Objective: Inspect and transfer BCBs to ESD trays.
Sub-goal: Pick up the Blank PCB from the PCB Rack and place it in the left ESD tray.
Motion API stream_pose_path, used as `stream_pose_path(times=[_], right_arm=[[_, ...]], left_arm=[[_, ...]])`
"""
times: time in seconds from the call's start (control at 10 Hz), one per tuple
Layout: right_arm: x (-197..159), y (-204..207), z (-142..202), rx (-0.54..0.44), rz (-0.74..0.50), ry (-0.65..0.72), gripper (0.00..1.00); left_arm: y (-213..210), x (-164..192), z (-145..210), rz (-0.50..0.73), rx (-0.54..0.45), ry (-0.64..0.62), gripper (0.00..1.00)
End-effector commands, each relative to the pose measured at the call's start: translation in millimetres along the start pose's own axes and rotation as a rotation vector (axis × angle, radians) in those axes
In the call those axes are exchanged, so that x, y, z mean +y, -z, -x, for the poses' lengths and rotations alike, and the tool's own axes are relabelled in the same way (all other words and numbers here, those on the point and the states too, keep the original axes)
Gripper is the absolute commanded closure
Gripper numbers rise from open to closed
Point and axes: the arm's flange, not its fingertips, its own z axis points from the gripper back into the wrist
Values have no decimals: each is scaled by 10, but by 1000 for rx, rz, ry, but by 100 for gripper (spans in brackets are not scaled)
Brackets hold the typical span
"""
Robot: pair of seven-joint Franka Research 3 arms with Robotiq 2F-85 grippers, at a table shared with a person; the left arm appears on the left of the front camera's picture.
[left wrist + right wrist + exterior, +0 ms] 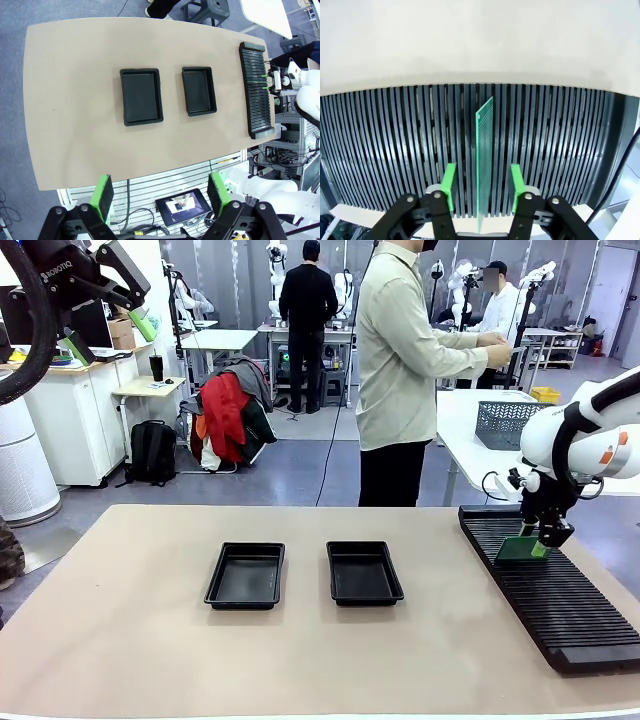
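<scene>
Left end effector (160,184) high, jaws apart

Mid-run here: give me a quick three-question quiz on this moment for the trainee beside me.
1. True or false: the two ESD trays each already hold a board.
2. Pick one: the green BCB stands on edge in A) the slotted rack, B) a tray, C) flat on the tabletop.
3. Fill in: the right gripper has its jaws either side of the BCB, and they are ____.

Key: 1 false, both trays are empty. 2 A. 3 open, with a gap on each side of the board.
</scene>
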Motion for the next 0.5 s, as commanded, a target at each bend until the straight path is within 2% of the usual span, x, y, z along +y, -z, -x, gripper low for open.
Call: stream_pose_path(times=[0.0,0.4], right_arm=[[74,24,12,16,23,-28,55],[65,5,-12,75,41,-31,73]], left_arm=[[5,2,1,0,2,0,0],[5,2,1,0,2,0,0]])
